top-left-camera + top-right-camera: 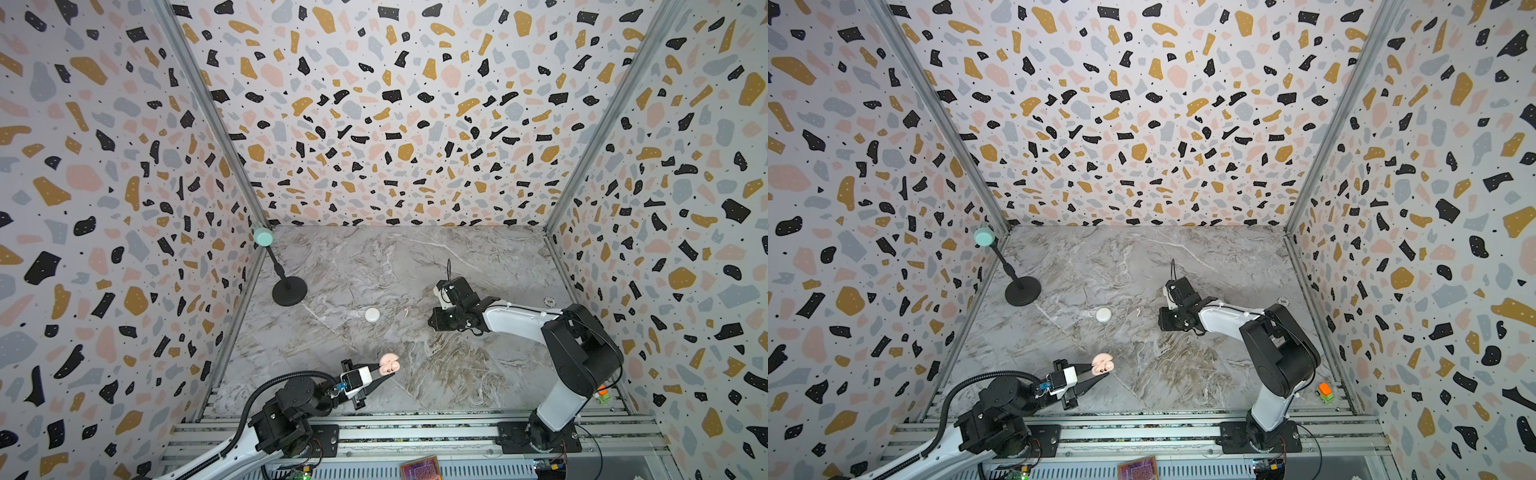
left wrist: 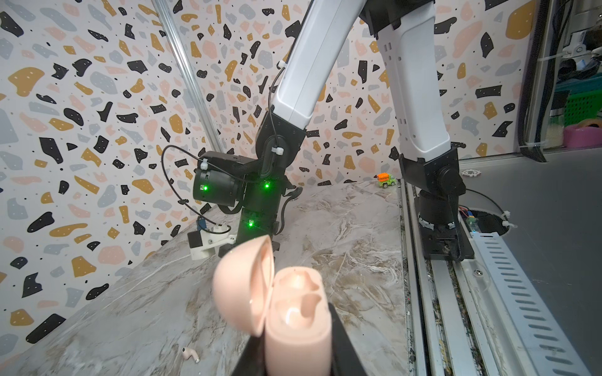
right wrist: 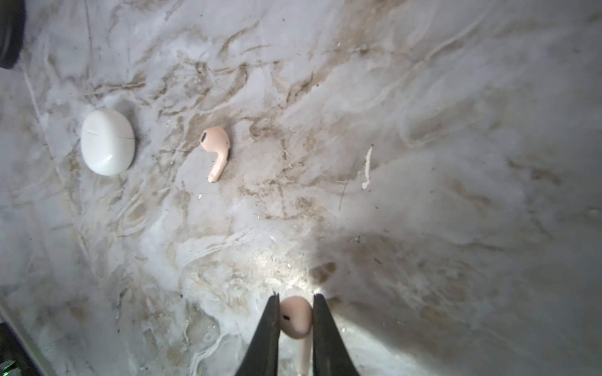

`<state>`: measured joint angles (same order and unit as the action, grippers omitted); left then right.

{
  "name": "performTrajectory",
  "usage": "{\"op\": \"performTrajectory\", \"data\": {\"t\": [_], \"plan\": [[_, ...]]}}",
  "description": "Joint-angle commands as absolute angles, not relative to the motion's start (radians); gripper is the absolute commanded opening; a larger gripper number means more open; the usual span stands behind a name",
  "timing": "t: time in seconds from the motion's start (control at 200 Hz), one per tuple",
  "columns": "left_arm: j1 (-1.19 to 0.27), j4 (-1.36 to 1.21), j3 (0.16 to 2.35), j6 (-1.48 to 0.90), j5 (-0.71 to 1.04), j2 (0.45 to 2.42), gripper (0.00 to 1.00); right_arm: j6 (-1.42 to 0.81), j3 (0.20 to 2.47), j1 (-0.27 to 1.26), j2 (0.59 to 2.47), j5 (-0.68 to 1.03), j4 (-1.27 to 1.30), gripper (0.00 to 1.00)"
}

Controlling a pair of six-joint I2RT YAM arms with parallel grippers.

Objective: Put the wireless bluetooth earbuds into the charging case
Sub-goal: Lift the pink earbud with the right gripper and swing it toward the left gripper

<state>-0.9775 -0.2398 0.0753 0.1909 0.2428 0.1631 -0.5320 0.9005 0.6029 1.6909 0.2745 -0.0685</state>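
My left gripper (image 1: 386,371) is shut on the pale pink charging case (image 1: 390,362), held above the table's front left with its lid hinged open. In the left wrist view the case (image 2: 297,325) shows two wells with nothing in them. My right gripper (image 3: 295,304) points down at the table and is shut on the head of a pink earbud (image 3: 294,317). In a top view the right gripper (image 1: 434,323) is mostly hidden under its wrist. A second pink earbud (image 3: 215,146) lies loose on the marble (image 1: 405,309), beside a shut white case (image 3: 107,141).
A black stand with a mint ball top (image 1: 289,291) rises at the back left. An orange-and-green toy car (image 1: 1325,392) sits in the front right corner. A small round gear-like piece (image 1: 549,301) lies near the right wall. Metal rails (image 1: 415,428) run along the front.
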Motion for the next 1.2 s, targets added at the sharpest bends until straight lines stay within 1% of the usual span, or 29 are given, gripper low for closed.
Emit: {"op": "performTrajectory", "data": {"t": [0.0, 0.405, 0.741, 1.191], "plan": [[-0.982, -0.273, 0.068, 0.196, 0.236, 0.163, 0.0, -0.546, 0.881, 0.592, 1.638, 0.335, -0.008, 0.17], [-0.982, -0.276, 0.068, 0.196, 0.237, 0.17, 0.0, -0.588, 0.826, 0.553, 1.594, 0.45, 0.067, 0.17], [-0.982, -0.281, 0.066, 0.196, 0.239, 0.176, 0.0, -0.623, 0.782, 0.529, 1.524, 0.555, 0.124, 0.17], [-0.982, -0.302, 0.069, 0.176, 0.242, 0.195, 0.0, -0.669, 0.739, 0.524, 1.373, 0.626, 0.186, 0.18]]}}
